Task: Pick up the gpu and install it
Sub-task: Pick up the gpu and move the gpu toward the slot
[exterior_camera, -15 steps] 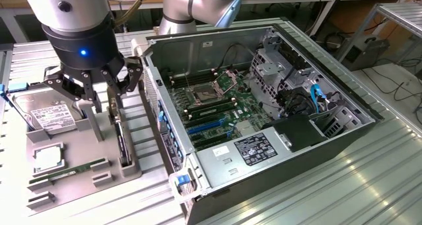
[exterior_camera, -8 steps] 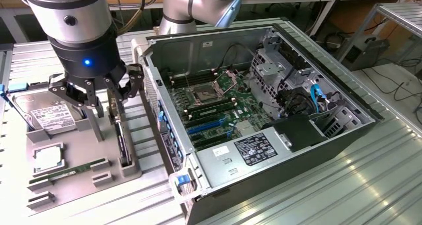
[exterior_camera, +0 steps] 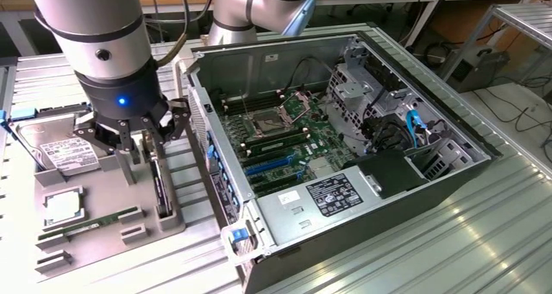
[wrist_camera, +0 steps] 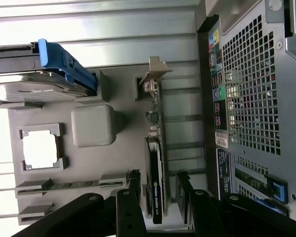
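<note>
The gpu (exterior_camera: 160,185) stands on edge in a slot of the grey fixture tray (exterior_camera: 103,242), at the exterior view's left of the computer case. In the wrist view the gpu (wrist_camera: 155,163) shows edge-on, with its black fan side and its silver end bracket (wrist_camera: 155,74) at the far end. My gripper (exterior_camera: 147,148) hangs just above the card. It is open, with one black finger (wrist_camera: 132,190) on each side of the card's near end (wrist_camera: 157,174), and small gaps show between the fingers and the card.
On the tray lie a silver hard drive with a white label (exterior_camera: 62,155) in a blue carrier (wrist_camera: 64,64), a CPU (exterior_camera: 64,207) and a memory stick (exterior_camera: 90,224). The open computer case (exterior_camera: 448,178) shows its motherboard with blue slots (exterior_camera: 267,168); its perforated rear panel (wrist_camera: 251,98) is close beside the card.
</note>
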`<state>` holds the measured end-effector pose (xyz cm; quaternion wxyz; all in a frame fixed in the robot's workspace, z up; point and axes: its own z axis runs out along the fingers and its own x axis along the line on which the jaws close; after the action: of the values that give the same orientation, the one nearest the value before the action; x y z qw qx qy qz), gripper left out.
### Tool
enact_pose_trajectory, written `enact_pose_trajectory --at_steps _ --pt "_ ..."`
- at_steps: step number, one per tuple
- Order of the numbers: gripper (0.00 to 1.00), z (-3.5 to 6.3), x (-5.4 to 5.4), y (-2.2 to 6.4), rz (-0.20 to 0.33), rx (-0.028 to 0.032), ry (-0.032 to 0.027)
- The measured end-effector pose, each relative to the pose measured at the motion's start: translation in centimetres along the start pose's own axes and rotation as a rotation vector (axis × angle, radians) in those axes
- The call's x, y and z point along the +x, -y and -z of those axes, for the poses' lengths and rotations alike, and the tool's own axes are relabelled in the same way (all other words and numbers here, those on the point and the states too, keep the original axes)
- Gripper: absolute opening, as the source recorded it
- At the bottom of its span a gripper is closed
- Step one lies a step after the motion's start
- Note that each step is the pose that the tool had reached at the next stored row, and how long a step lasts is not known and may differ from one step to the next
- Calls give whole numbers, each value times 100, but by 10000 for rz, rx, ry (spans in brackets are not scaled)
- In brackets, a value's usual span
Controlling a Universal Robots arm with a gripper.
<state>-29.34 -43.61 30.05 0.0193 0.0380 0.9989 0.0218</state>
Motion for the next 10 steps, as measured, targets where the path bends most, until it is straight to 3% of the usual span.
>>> enact_pose_trajectory --at_steps 6,10 --pt "42 -138 -23 4 -3 5 -69" --pt "42 -225 -32 7 -7 13 -151"
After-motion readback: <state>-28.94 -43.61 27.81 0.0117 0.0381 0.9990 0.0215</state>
